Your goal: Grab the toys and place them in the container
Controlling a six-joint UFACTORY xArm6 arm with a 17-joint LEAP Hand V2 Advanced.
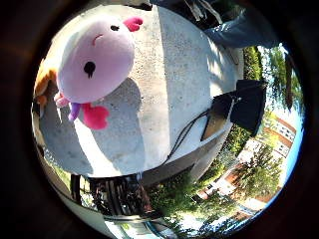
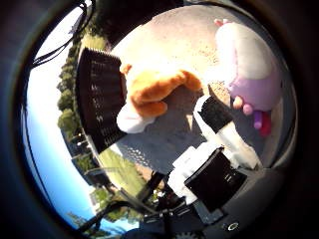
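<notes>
On the concrete table [image 1: 169, 89], the black slatted container [image 2: 99, 99] lies beside the orange plush toy [image 2: 154, 89]; the pink plush toy [image 1: 94, 59] lies farther right. The hand [image 2: 219, 149] hovers above, one finger extended, holding nothing. Centre the palm over one toy before closing.

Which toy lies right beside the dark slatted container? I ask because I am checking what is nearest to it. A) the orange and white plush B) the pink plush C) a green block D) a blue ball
A: in the thumb side view the orange and white plush lies on the concrete table against the dark slatted container, while the pink plush sits farther off.
</notes>
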